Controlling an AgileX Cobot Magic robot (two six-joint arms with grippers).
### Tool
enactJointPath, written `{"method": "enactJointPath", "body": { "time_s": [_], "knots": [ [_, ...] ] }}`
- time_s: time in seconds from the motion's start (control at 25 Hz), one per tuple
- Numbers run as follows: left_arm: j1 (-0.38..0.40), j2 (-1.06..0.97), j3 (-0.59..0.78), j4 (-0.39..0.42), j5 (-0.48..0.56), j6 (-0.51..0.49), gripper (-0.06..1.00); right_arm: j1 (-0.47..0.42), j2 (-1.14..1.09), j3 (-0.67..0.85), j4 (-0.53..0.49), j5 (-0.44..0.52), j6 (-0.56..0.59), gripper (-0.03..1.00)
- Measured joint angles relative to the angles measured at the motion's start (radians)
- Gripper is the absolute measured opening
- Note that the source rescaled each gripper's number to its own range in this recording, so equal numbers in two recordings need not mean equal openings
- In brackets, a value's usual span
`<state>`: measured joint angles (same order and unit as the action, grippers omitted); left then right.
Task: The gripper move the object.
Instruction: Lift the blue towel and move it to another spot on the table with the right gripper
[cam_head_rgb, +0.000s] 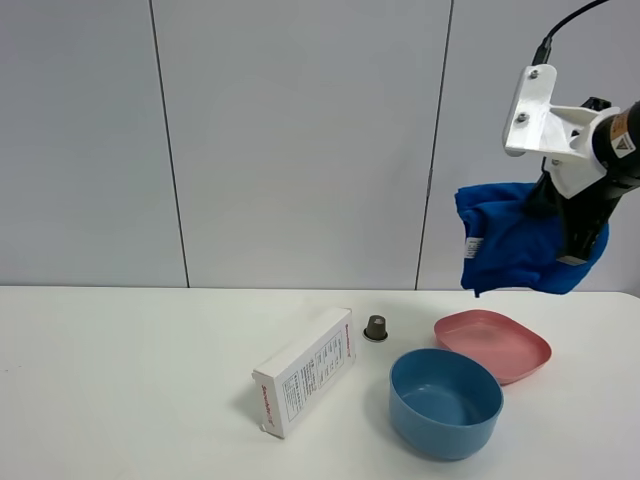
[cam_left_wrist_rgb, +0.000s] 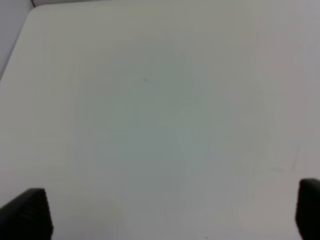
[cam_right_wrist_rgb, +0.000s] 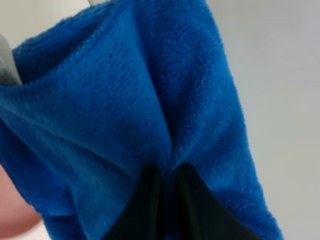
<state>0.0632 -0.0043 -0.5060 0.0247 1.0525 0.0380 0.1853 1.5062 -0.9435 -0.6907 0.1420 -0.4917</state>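
The royal-blue fuzzy towel (cam_head_rgb: 515, 240) hangs in the air at the upper right, high above the pink plate. My right gripper (cam_head_rgb: 572, 228) is shut on it, pinching a fold of the cloth. In the right wrist view the towel (cam_right_wrist_rgb: 125, 125) fills the frame and the two black fingers (cam_right_wrist_rgb: 150, 210) are pressed together on it (cam_right_wrist_rgb: 167, 172). My left gripper (cam_left_wrist_rgb: 172, 212) is open and empty over bare white table; only its two black fingertips (cam_left_wrist_rgb: 30, 210) show. The left arm is out of the exterior view.
On the white table (cam_head_rgb: 120, 380) lie a white box (cam_head_rgb: 306, 383) on its side, a small dark cup (cam_head_rgb: 376, 327), a light-blue bowl (cam_head_rgb: 445, 403) and a pink plate (cam_head_rgb: 493, 345). A grey panelled wall stands behind.
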Motion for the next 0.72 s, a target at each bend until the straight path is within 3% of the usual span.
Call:
{"method": "enactJointPath", "body": {
  "time_s": [0.2, 0.48, 0.72],
  "knots": [
    [0.000, 0.000, 0.000, 0.000, 0.000, 0.000, 1.00, -0.049, 0.003, 0.000, -0.006, -0.043, 0.000, 0.00],
    [0.000, 0.000, 0.000, 0.000, 0.000, 0.000, 1.00, -0.058, 0.093, 0.000, -0.003, -0.273, -0.009, 0.00],
    [0.000, 0.000, 0.000, 0.000, 0.000, 0.000, 1.00, -0.058, 0.252, -0.011, 0.000, -0.410, -0.119, 0.00]
  ]
}}
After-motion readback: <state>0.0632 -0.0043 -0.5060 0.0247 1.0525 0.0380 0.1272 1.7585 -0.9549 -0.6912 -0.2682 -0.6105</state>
